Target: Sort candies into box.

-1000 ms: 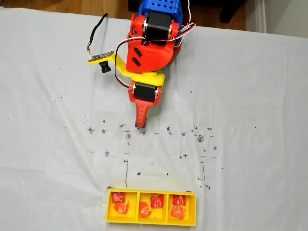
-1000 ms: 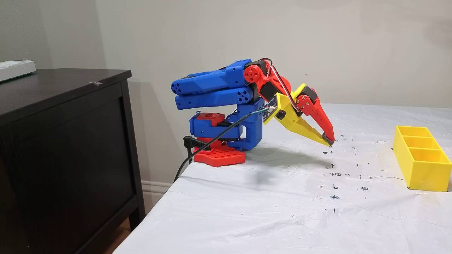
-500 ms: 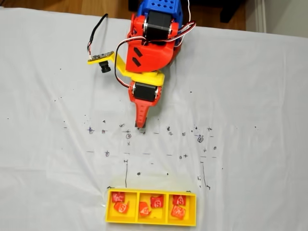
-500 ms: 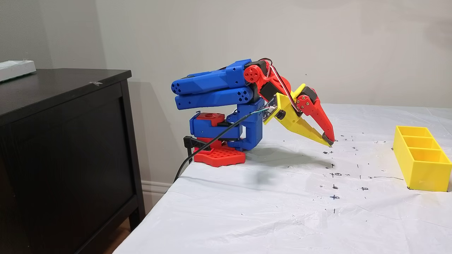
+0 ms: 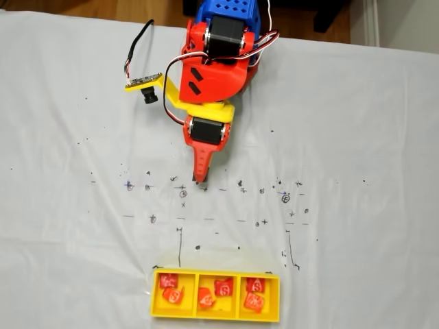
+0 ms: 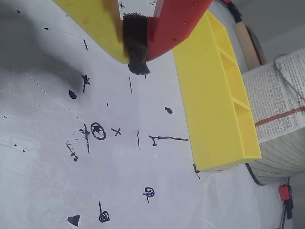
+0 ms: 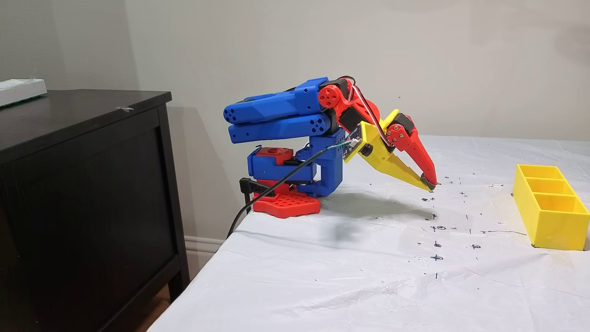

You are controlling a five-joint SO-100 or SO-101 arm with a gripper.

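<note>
The yellow box (image 5: 153, 296) lies near the bottom edge of a fixed view, and several red candies (image 5: 171, 295) rest inside it, spread over its three compartments. The box (image 7: 551, 221) stands at the right in a fixed view, and the box (image 6: 209, 95) runs along the right of the wrist view; its inside is hidden in these two. My gripper (image 5: 199, 181) is shut and holds nothing, its tips just above the white sheet, well short of the box. In the wrist view the gripper (image 6: 135, 52) shows its yellow and red fingers pressed together on black pads.
A white sheet (image 5: 357, 151) marked with small pen crosses and circles covers the table. The arm's blue and red base (image 7: 286, 175) sits at the table's far end. A dark cabinet (image 7: 83, 184) stands beside the table. A book-like stack (image 6: 281, 105) lies past the box.
</note>
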